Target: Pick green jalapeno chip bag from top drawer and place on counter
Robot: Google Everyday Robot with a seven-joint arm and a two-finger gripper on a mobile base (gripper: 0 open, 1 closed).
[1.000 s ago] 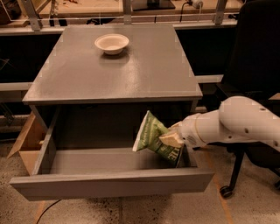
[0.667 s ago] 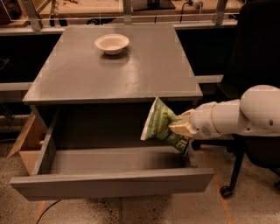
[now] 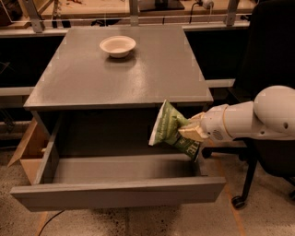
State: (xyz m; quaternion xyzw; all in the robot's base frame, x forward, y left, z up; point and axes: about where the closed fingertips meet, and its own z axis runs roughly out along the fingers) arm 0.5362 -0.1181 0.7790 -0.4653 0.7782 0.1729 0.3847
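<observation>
The green jalapeno chip bag (image 3: 168,129) hangs tilted in the air over the right end of the open top drawer (image 3: 115,192), just below the front edge of the counter (image 3: 115,73). My gripper (image 3: 190,131) comes in from the right on a white arm and is shut on the bag's right side. The drawer is pulled out and its grey floor shows nothing else inside.
A white bowl (image 3: 117,45) sits near the back of the counter. A cardboard box (image 3: 27,152) stands on the floor left of the drawer. A black office chair (image 3: 272,69) is at the right behind my arm. A wooden bench (image 3: 115,9) with metal posts runs behind.
The gripper has lifted the chip bag up out of the drawer and moved it slightly right and higher, toward the counter edge.
</observation>
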